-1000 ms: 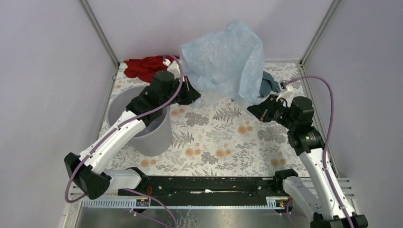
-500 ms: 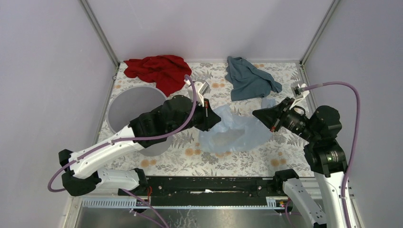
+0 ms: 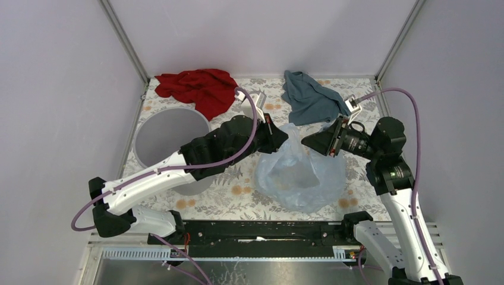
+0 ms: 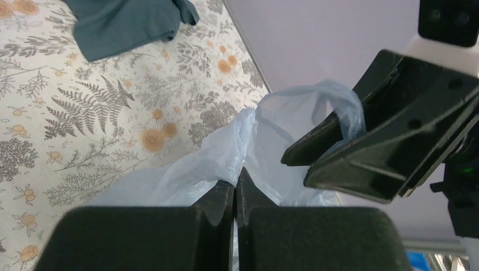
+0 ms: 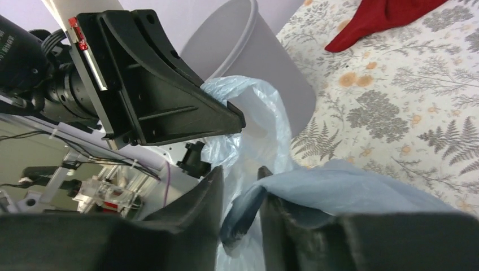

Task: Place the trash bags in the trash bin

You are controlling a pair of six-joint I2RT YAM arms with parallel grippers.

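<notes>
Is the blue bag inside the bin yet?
Out: the trash bag sags over the table, pinched by the left gripper, away from the trash bin.

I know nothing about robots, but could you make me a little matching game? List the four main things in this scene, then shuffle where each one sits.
Things:
1. red cloth
2. teal-blue cloth
3. trash bag
4. trash bin

Places:
A. in the middle, pinched by the shut left gripper
B. at the back, on the right
C. on the left, upright, partly under the left arm
D. at the back, on the left

Pairs: 1-D, 2-B, 3-A, 4-C
</notes>
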